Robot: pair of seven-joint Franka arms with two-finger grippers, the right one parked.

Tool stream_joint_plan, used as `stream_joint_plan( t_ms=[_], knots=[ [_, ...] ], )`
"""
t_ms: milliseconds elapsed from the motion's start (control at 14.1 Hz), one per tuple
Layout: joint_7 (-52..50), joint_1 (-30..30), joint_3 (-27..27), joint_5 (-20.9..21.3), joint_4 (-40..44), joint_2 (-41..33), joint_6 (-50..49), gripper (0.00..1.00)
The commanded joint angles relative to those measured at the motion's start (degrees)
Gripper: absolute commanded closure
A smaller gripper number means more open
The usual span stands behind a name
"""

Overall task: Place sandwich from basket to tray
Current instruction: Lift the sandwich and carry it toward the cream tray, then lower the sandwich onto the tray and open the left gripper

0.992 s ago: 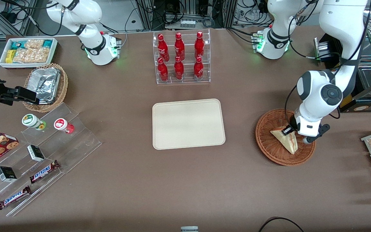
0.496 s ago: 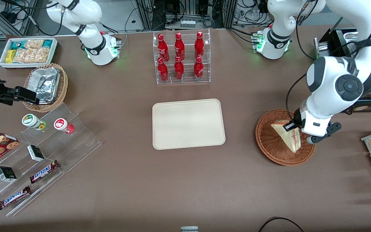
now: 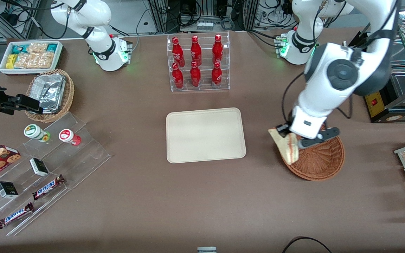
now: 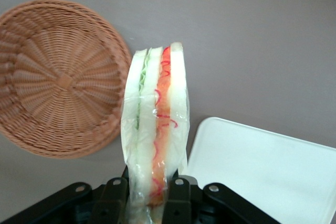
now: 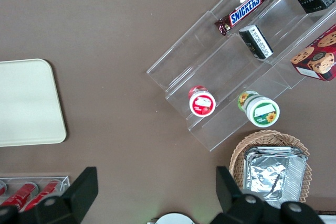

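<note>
Gripper (image 4: 147,192) clamping the sandwich (image 4: 155,129) above the basket (image 3: 320,158) rim.
Tray (image 3: 206,135) lies nearby; fingertips visible in wrist view.

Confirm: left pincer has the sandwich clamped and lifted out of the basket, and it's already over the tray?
Not quite. The pincer does have the sandwich clamped and lifted out of the basket, but it is not over the tray yet. The front view shows the sandwich over the basket's rim on the tray side, with bare table between it and the tray.
</note>
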Motion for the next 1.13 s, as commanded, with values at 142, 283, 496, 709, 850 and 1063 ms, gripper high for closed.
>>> stream_joint_plan(
  t_ms=[142,283,496,709,850,1063],
  knots=[
    [-7.5,-11.2,-0.3,6.2,8.4,9.0,-1.4,0.88],
    [-9.6,-15.3,-0.4,7.8,8.8,11.5,-0.8,0.88],
    [-11.9,-20.3,-0.3,8.0,12.4,16.6,-0.7,0.88],
    [-16.3,-25.1,-0.1,10.9,17.9,23.5,-0.7,0.88],
    [-19.4,-27.1,-0.1,14.6,19.0,26.7,0.0,0.88],
    [-19.5,-28.3,-0.1,14.7,18.7,29.2,3.5,0.88]
  ],
)
